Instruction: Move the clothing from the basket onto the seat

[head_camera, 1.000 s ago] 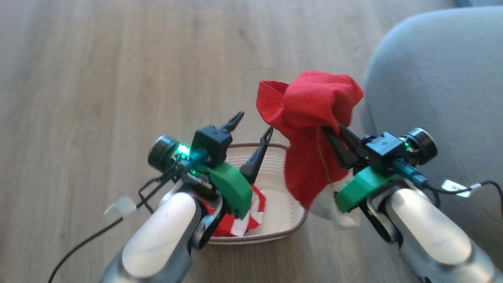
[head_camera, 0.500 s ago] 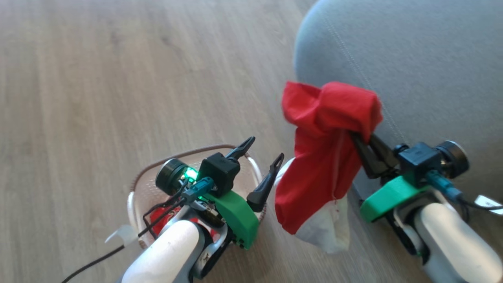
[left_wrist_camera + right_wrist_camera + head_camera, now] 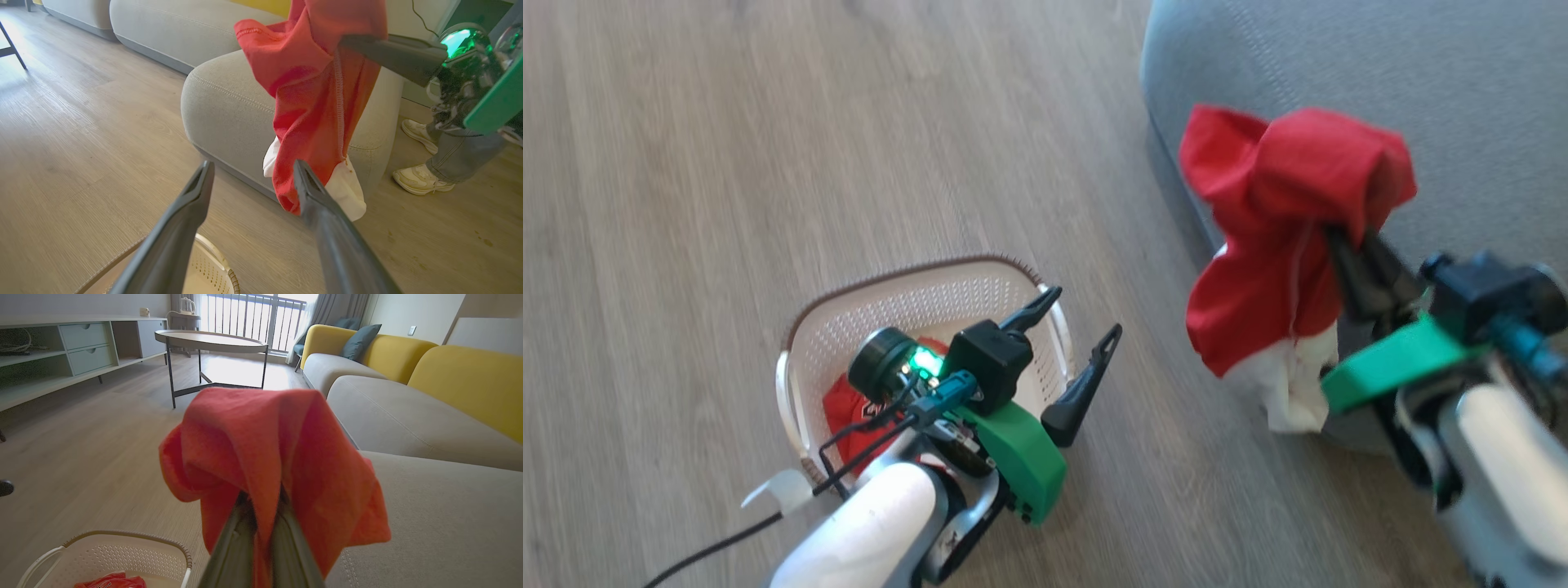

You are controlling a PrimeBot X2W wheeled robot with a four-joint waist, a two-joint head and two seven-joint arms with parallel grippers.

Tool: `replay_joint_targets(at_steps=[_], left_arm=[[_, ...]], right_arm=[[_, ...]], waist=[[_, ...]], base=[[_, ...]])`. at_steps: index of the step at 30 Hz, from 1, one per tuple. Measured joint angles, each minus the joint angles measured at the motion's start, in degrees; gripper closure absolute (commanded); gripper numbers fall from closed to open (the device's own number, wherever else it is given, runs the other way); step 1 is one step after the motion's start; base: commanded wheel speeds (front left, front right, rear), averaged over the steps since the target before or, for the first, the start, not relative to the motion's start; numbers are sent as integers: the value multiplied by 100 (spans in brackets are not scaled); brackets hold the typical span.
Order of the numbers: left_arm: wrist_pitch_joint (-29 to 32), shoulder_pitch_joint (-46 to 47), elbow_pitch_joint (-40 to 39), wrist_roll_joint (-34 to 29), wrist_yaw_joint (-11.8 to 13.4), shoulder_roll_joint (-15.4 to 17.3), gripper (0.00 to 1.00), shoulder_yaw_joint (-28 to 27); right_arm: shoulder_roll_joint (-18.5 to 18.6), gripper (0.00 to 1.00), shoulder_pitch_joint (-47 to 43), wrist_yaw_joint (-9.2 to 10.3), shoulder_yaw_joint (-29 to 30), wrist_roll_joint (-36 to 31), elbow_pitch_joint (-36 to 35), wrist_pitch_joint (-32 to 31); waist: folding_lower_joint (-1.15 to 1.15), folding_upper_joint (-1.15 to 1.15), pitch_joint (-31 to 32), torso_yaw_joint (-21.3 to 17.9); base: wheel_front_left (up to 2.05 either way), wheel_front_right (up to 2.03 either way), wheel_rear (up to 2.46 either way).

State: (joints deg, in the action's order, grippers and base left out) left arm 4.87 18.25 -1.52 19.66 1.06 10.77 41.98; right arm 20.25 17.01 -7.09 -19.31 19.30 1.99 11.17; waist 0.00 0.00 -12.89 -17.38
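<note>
Right gripper (image 3: pixel 1349 249): the long dark fingers are pinched together on a red garment (image 3: pixel 1282 204) of soft, limp knit. The fabric bunches in rounded folds over the fingertips and hangs below them, ending in a white panel. The garment is in the air in front of the rounded edge of the seat (image 3: pixel 1339 57) — a large grey upholstered cushion with pale stitch lines — and does not rest on its top.

Left gripper (image 3: pixel 1083 313): fingers spread wide, holding nothing, above the basket (image 3: pixel 890 273). The basket is oval, of cream perforated plastic with a brown woven-look rim. It stands on the wood-grain floor (image 3: pixel 686 163) near the seat. A second red garment (image 3: pixel 845 408) with white print lies crumpled inside.
</note>
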Motion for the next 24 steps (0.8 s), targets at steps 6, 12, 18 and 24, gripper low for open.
replay_joint_targets(at_steps=[6,12,18,24], left_arm=[[146,247,-130,-76,16,91,0,-9],[270,662,-286,-231,59,127,0,-60],[312,1050,-378,-352,160,153,0,-210],[313,1118,-506,-411,305,191,0,-350]], right_arm=[[-9,100,972,0,432,404,592,2],[66,100,2371,0,1133,882,1619,-125],[244,100,3952,0,1908,1318,2684,-223],[552,100,5096,0,2585,1281,3580,-149]], waist=[[0,0,-413,164],[0,0,-1031,376],[2,0,-1745,608],[2,0,-2292,845]], base=[[0,0,0],[0,0,0],[0,0,0],[0,0,0]])
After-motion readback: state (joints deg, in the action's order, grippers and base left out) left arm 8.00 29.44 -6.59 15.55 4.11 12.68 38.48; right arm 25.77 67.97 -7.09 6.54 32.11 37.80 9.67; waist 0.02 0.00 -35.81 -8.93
